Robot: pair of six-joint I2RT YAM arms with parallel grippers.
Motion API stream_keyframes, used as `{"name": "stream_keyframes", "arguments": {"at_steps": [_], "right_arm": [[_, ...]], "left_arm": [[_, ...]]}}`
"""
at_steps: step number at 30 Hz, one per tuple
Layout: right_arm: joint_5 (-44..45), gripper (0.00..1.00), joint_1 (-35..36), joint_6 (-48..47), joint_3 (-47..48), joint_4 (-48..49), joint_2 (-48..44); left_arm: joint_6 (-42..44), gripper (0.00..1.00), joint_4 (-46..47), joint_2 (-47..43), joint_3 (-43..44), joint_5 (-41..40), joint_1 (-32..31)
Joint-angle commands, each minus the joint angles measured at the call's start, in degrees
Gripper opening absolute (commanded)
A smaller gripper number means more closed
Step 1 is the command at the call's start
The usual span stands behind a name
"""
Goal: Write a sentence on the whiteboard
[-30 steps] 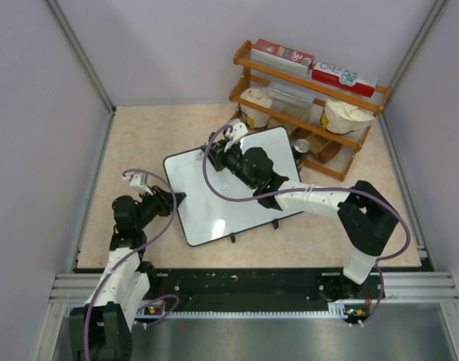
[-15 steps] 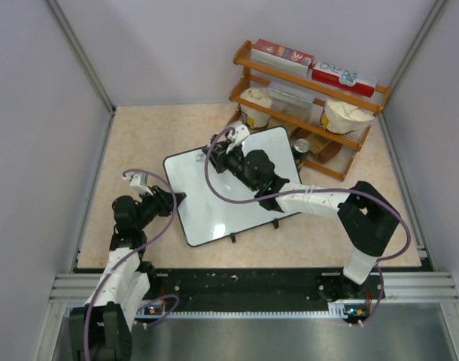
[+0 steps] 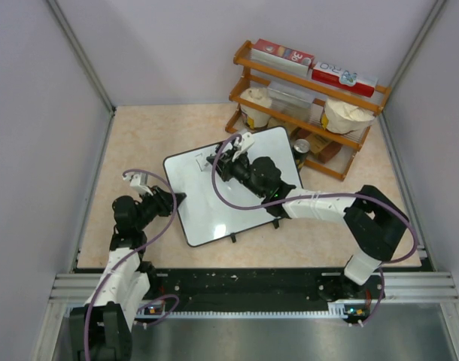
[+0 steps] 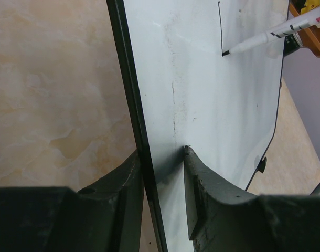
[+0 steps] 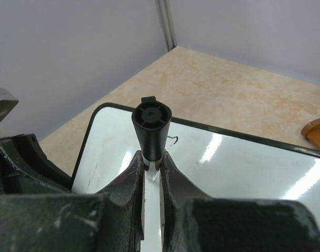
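One stroke (image 4: 220, 26) is on the whiteboard (image 3: 207, 210), which lies on the table (image 3: 154, 135); nearly all the writing remains. Left gripper (image 4: 161, 153) is clamped on the board's left rim. Right gripper (image 5: 151, 165) is clamped on the marker (image 5: 151, 123), tip at the stroke's end.

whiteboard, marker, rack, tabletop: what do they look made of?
Whiteboard: glossy white coated panel, likely melamine or painted steel; it mirrors light streaks. Thin black rim, probably plastic.
Marker: white plastic barrel with black end.
Rack: orange-stained wood, by its look.
Tabletop: beige marbled laminate or stone, matte; cannot tell which.
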Motion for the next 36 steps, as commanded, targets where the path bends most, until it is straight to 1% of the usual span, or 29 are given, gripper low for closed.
{"name": "stream_keyframes", "arguments": {"at_steps": [1, 7, 12, 16, 25, 36], "right_arm": [[-1.01, 0.00, 0.55, 0.05, -2.80, -1.12, -2.14], [-0.92, 0.00, 0.55, 0.49, -2.81, -0.76, -4.25], [-2.85, 0.00, 0.12, 1.72, -0.36, -0.59, -5.30], [-3.91, 0.00, -1.29, 3.56, 1.23, -0.41, -4.52], [-5.41, 0.00, -2.17, 4.00, 3.16, 0.29, -3.90], [-4.09, 0.00, -2.96, 3.92, 5.97, -1.64, -0.82]], "left_arm": [[3.65, 0.00, 2.60, 0.19, -0.55, -1.40, 0.15], [3.65, 0.00, 2.60, 0.28, -0.55, -1.40, 0.06], [3.74, 0.00, 2.60, 0.37, -0.46, -1.40, 0.06], [3.74, 0.00, 2.60, 0.37, -0.46, -1.49, 0.15], [3.74, 0.00, 2.69, 0.63, -0.46, -1.40, 0.06], [3.74, 0.00, 2.69, 0.63, -0.46, -1.31, 0.06]]}}
